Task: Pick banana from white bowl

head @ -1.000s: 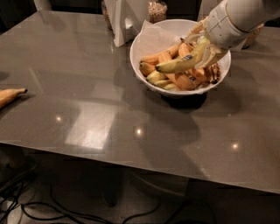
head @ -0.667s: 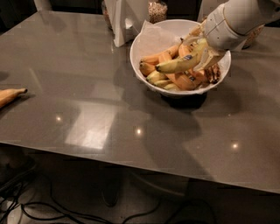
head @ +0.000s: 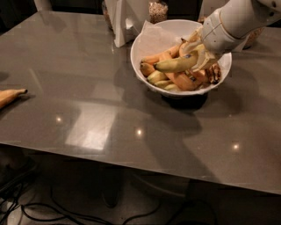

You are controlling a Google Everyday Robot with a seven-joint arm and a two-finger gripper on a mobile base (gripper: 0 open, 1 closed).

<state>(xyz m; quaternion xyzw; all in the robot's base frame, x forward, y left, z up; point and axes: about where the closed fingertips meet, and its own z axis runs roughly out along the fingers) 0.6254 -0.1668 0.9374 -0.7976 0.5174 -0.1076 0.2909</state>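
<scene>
Starting nearest, cables (head: 44, 211) trail over the floor under the table (head: 88, 88). A stray banana (head: 9, 96) lies at the table's left edge, well apart from the work. Farther back and to the right sits the bowl (head: 137, 55). In it, the banana (head: 173, 66) lies roughly level across the top of the pile (head: 184, 81), free tip pointing left. The gripper (head: 201, 55) comes in from the right over the bowl and is closing on the banana's right end, near the stem.

The hold will be far out at one end, so the long free part could swing down or twist loose on the lift. It could also drag a shorter fruit over the rim, since it touches the pile. A snag on the paper (head: 153, 37) lining could tip the bowl. Beyond stand a white box (head: 125, 22) and a jar (head: 158, 9), close enough to be knocked by a wide swing.
</scene>
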